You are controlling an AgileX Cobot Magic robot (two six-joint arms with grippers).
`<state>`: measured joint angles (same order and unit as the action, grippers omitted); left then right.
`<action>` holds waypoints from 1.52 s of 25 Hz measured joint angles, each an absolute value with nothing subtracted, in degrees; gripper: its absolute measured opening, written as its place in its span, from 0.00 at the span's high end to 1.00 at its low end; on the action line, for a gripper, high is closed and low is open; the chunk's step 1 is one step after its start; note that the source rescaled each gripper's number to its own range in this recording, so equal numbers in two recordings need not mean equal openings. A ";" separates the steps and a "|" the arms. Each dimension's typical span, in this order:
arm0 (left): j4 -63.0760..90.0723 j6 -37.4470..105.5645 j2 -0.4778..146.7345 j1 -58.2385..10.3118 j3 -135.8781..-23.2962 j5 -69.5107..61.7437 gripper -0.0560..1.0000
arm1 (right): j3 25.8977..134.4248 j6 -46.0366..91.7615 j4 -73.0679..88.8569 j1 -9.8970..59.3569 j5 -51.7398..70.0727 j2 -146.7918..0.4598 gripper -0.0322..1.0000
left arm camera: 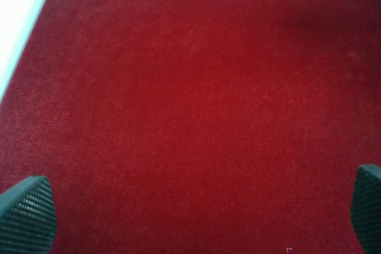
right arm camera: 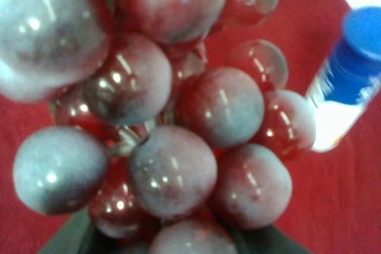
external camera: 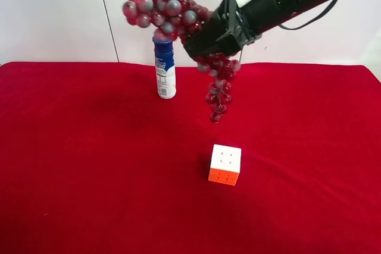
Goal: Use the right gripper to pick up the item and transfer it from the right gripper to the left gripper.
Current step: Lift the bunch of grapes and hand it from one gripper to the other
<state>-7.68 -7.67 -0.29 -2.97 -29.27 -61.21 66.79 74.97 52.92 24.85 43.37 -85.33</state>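
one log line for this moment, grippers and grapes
phase: pre-handover | right gripper: shut on grapes, held above red cloth | left gripper: open, empty, over cloth

The exterior high camera sits above the table and looks down across the red cloth (external camera: pixel 89 176) to the white wall (external camera: pixel 47 16), far enough back to take in most of the cloth. The right wrist camera is very close to the grapes (right arm camera: pixel 172 171), which fill its frame. It shares them, the bottle (right arm camera: pixel 351 75) and the cloth with the high view. The left wrist camera looks down on bare cloth past the left gripper (left arm camera: pixel 199 218), whose fingertips (left arm camera: pixel 27 215) show only at two corners; it shares only cloth.
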 joint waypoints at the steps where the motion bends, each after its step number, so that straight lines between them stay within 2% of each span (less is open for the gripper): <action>1: -7.68 -7.67 -0.29 -2.97 -29.27 -61.21 0.00 | 66.79 76.78 54.09 25.42 42.87 -85.33 0.95; 8: -7.72 -7.64 -0.29 -2.97 -29.27 -61.21 0.00 | 66.79 84.86 59.08 27.57 41.33 -85.33 0.95; 27: -7.72 -6.99 -0.29 -2.97 -29.27 -61.09 0.00 | 66.79 85.10 59.77 27.61 40.71 -85.53 0.95; 33: -7.35 -6.54 0.96 -2.97 -31.42 -54.85 0.00 | 66.81 84.88 59.99 27.61 42.41 -89.30 0.95; 38: -1.64 -3.18 9.95 -2.97 -32.03 -49.03 0.00 | 66.81 85.48 60.06 27.61 42.59 -92.07 0.95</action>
